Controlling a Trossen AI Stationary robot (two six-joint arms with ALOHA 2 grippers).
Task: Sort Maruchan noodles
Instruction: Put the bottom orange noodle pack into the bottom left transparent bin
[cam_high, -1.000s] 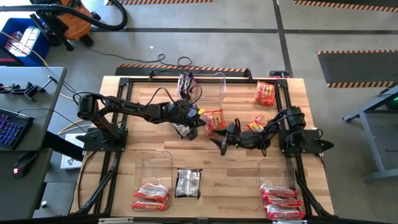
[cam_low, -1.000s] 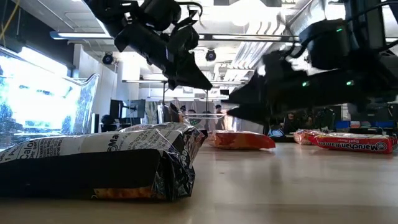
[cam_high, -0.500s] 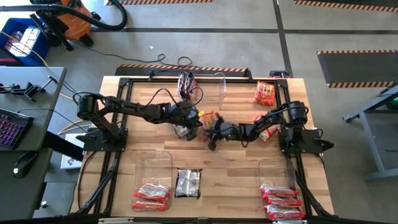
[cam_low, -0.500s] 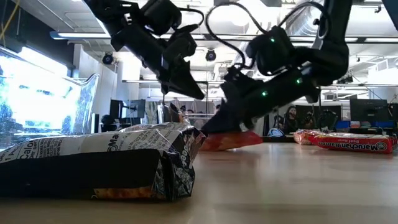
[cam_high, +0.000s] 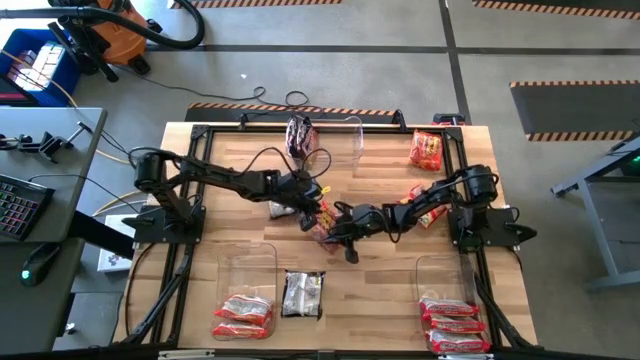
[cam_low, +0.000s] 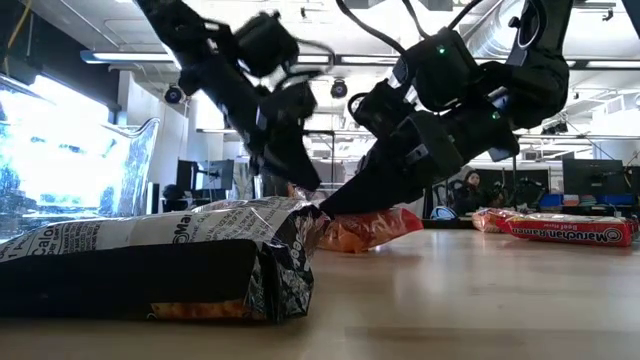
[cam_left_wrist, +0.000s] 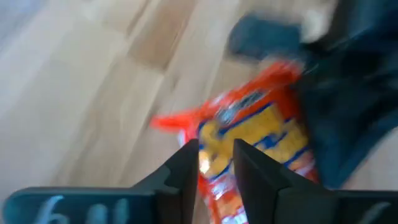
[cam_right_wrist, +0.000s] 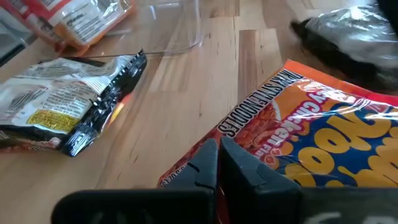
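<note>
Orange crinkly noodle packet (cam_right_wrist: 323, 149), light and slippery (best taken at its edge), pinched in the closed right gripper (cam_right_wrist: 217, 163) above the counter (cam_high: 380, 285); left gripper (cam_left_wrist: 214, 163) part-open, opening to take hold.

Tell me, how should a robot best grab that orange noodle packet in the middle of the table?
Probably by a thin edge seam, coming in low from the side. The orange packet is a flat pouch, so its broad face offers nothing to pinch. The right gripper is shut on one edge; the left gripper is still above the packet.
</note>
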